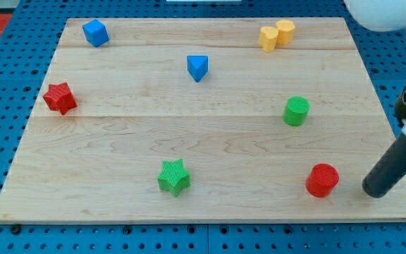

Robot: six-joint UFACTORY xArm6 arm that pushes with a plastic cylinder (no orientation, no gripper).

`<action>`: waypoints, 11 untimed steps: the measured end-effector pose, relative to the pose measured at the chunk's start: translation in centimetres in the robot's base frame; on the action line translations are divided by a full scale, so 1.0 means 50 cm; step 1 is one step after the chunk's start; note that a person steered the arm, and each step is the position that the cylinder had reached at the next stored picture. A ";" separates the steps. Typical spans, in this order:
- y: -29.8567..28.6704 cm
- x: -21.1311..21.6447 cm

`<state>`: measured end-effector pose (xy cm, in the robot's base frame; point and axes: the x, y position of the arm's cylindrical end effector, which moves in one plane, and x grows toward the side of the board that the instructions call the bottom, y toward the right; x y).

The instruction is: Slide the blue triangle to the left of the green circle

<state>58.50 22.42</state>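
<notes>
The blue triangle [197, 68] lies on the wooden board [118, 134], upper middle. The green circle [296, 111] stands to the right of it and lower, well apart from it. My tip [376, 189] rests near the board's bottom right corner, just right of the red circle [322, 180] with a small gap between them. The tip is far below and right of the green circle and far from the blue triangle.
A blue cube [96, 32] sits at the top left. Two yellow blocks [276, 34] touch each other at the top right. A red star [60, 97] lies at the left edge. A green star [173, 176] lies bottom middle.
</notes>
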 end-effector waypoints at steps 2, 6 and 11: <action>-0.321 -0.119; -0.644 -0.539; -0.305 -0.275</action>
